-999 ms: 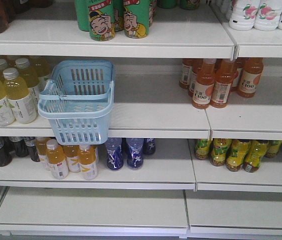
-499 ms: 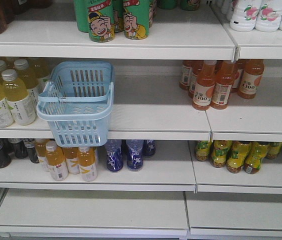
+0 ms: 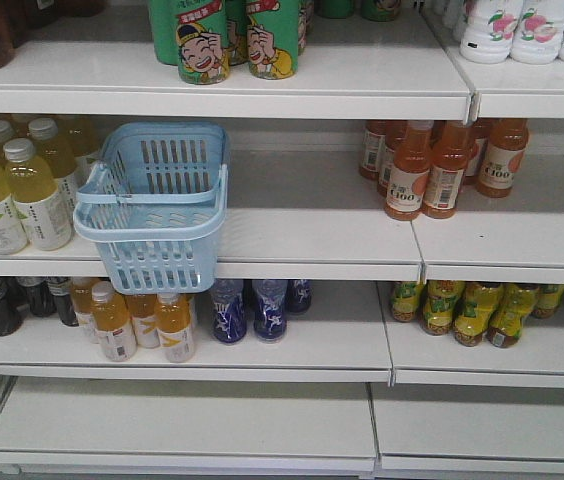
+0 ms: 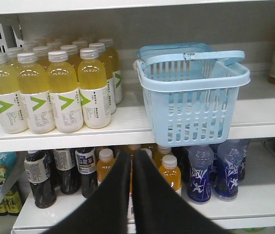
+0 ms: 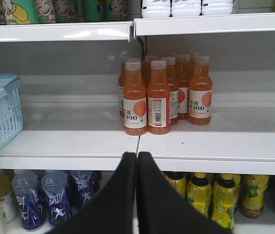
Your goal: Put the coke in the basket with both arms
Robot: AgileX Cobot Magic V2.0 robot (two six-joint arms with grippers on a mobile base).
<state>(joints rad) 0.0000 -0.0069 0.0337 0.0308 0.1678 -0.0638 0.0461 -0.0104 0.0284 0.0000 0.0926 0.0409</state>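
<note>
Shows basket (image 3: 158, 262) on shelf (image 3: 312, 230), left of centre. Finds left pincer (image 4: 131, 168) and right pincer (image 5: 136, 163) clenched, grasping nothing.

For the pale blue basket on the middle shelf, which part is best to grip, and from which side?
Probably the handle bar of the basket, approached from the front. It lies across the open top near the front rim, and the basket overhangs the shelf edge, while yellow bottles crowd its left side. The left gripper, now shut, must open first.
</note>
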